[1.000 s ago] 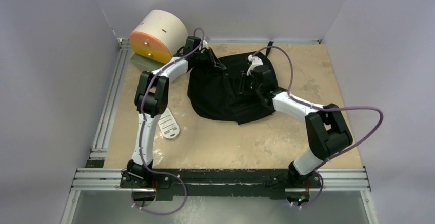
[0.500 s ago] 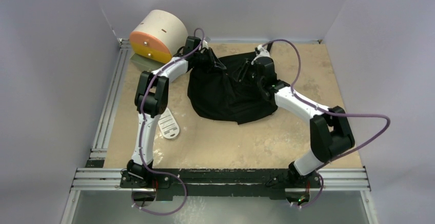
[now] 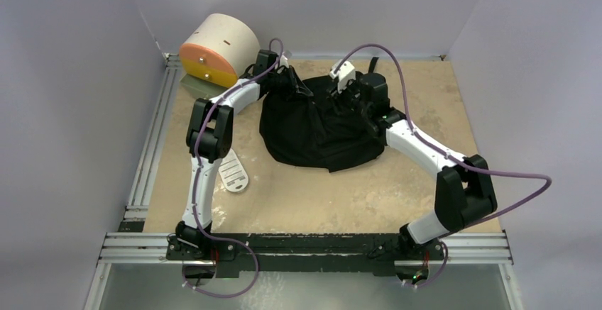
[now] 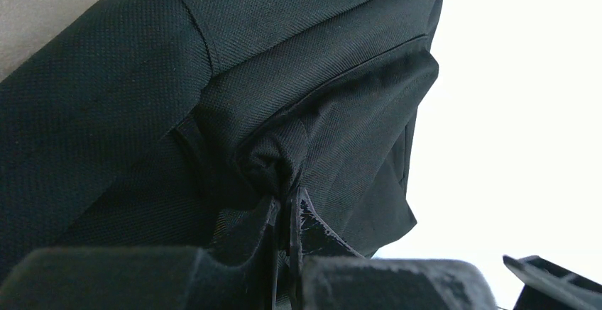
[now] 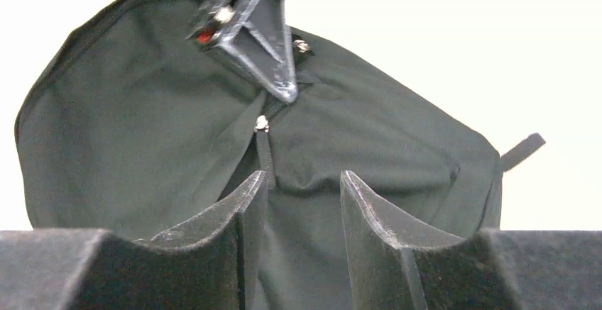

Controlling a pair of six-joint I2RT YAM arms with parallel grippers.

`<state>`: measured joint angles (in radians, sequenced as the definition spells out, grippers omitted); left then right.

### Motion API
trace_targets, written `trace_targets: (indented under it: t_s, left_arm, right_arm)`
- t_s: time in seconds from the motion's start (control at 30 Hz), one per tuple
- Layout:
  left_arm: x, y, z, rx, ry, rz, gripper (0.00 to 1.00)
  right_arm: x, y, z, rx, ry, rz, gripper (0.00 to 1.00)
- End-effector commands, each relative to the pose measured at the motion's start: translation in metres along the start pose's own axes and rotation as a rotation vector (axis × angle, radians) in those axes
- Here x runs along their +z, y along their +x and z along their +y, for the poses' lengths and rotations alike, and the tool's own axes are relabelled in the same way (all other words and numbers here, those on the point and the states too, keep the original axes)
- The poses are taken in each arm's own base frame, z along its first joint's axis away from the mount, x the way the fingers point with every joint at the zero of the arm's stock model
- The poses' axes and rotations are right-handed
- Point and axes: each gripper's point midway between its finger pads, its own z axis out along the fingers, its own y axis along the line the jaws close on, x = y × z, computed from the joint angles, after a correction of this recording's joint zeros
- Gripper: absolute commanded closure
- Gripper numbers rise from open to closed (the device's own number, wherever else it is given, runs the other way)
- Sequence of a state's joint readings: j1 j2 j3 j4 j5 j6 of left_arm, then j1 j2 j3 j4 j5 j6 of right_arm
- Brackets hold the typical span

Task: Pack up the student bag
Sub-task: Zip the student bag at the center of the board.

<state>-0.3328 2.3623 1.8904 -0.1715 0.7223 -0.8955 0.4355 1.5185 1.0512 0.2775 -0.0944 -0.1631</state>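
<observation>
The student bag, a large soft black backpack, lies slumped in the middle of the table. My left gripper is at its back left corner and is shut on a bunched fold of the fabric, which it holds lifted. My right gripper hovers over the bag's back edge, open, with nothing between its fingers. In the right wrist view a silver zipper pull with a black tab hangs just beyond my left fingertip. The left gripper's fingers pinch the cloth above it. The bag's inside is hidden.
A cream-and-orange cylindrical drawer box stands at the back left corner. A small white flat object lies on the table beside the left arm. An aluminium rail runs along the left edge, and walls close in the back and sides.
My right arm has stretched toward the back of the table and risen over the bag's rear edge, and its jaws have widened. The left gripper has stayed shut on the fabric.
</observation>
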Motion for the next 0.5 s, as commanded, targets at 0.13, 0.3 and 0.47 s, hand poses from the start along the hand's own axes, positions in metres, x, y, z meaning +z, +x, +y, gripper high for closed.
trace_targets:
  t_s: [0.13, 0.3, 0.47]
  left_arm:
    - [-0.026, -0.02, -0.047, 0.114, 0.09, -0.038, 1.0]
    - [-0.028, -0.019, -0.049, 0.12, 0.088, -0.036, 1.0]
    - [-0.028, -0.018, -0.05, 0.123, 0.09, -0.032, 1.0]
  right_arm:
    - [-0.006, 0.001, 0.037, -0.552, -0.439, 0.027, 0.55]
    - [0.006, 0.015, 0.016, -0.553, -0.465, 0.098, 0.56]
    - [0.017, 0.033, 0.013, -0.527, -0.562, 0.183, 0.56]
